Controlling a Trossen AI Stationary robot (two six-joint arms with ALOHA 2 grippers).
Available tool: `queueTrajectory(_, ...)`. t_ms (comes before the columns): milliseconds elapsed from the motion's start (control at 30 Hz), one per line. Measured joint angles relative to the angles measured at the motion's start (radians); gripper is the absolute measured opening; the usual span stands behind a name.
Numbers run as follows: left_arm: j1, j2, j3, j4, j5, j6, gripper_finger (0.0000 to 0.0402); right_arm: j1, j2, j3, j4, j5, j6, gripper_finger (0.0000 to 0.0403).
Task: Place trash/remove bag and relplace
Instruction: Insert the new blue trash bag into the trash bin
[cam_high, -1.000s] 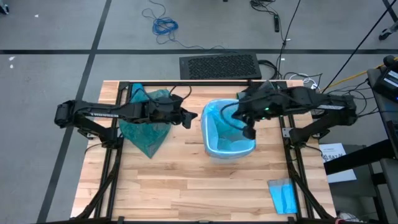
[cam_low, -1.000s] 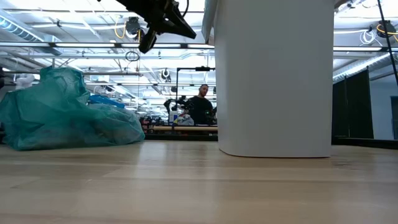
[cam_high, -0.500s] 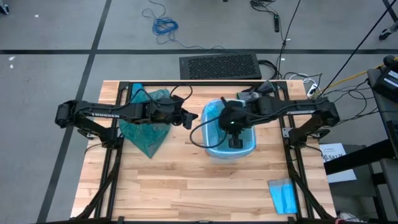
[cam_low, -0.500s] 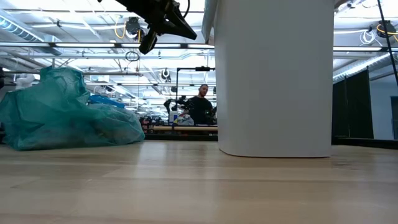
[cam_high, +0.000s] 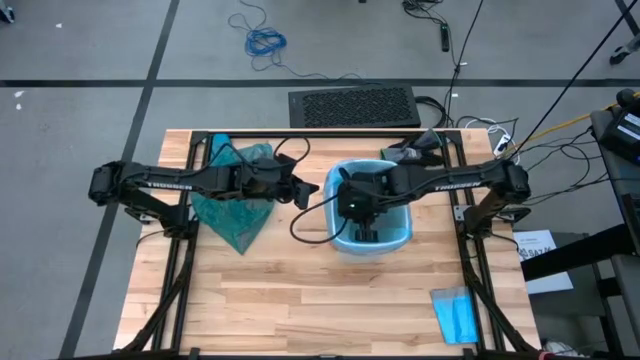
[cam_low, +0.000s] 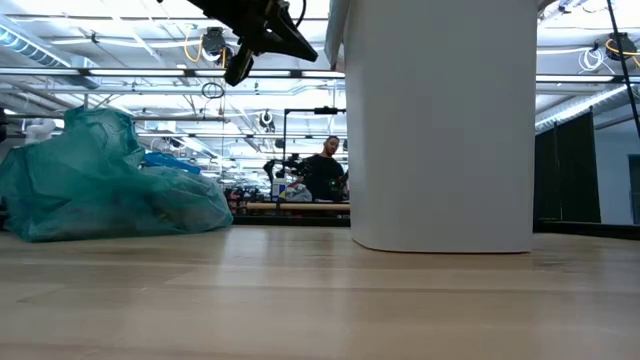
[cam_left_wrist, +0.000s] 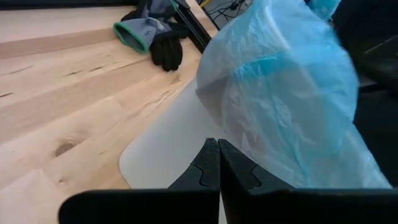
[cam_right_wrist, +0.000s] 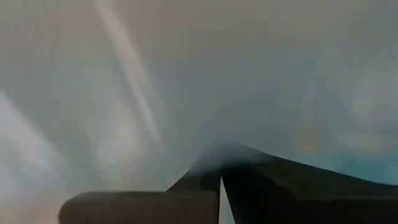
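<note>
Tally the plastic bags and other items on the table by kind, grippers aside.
Teal-green bag: 1
Sky-blue liner in the bin: 1
White bin: 1
Folded blue sheet: 1
Dark gloves: 1 pile
Total: 5

Wood table (cam_high: 300, 290) w/ teal bag (cam_high: 236, 200), white bin (cam_low: 440, 130), prob. gloves (cam_left_wrist: 152, 37), folded blue sheet (cam_high: 457, 314).

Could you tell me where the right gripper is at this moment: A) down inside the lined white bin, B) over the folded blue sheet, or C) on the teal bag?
A: the right gripper reaches down inside the white bin, within its pale blue liner.
</note>
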Motion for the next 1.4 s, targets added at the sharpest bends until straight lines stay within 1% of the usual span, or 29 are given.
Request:
queueTrajectory(100,0.000,0.000,-0.001,0.035,-0.001,0.023,0.0000,-0.001,-0.049,-0.094,0.059,-0.003,0.039,0.0000)
queueTrajectory(233,-0.004,0.000,-0.001,0.214,0.004,0.094,0.0000,-0.013,-0.100,-0.197,0.116,-0.026,0.087,0.0000)
queueTrajectory(300,-0.001,0.000,-0.001,0.263,0.005,0.109,0.0000,-0.015,-0.110,-0.223,0.139,-0.031,0.100,0.0000)
queueTrajectory(500,0.032,0.029,-0.001,0.183,0.000,0.061,0.0000,-0.013,-0.108,-0.254,0.178,-0.053,0.110,0.0000)
queueTrajectory(667,0.027,0.089,-0.001,0.217,0.030,0.040,0.0000,-0.018,-0.108,-0.289,0.202,-0.052,0.111,0.0000)
queueTrajectory(767,0.026,0.130,-0.001,0.240,0.047,0.024,0.0000,-0.019,-0.108,-0.317,0.229,-0.072,0.118,0.0000)
queueTrajectory(900,0.016,0.160,-0.001,0.295,0.050,0.022,0.0000,-0.019,-0.108,-0.336,0.240,-0.073,0.127,0.0000)
queueTrajectory(1300,0.007,0.165,-0.001,0.306,0.048,0.023,0.0000,-0.020,-0.108,-0.337,0.252,-0.074,0.125,0.0000)
queueTrajectory(1400,0.007,0.137,-0.001,0.289,0.051,0.025,0.0000,-0.020,-0.108,-0.337,0.249,-0.074,0.126,0.0000)
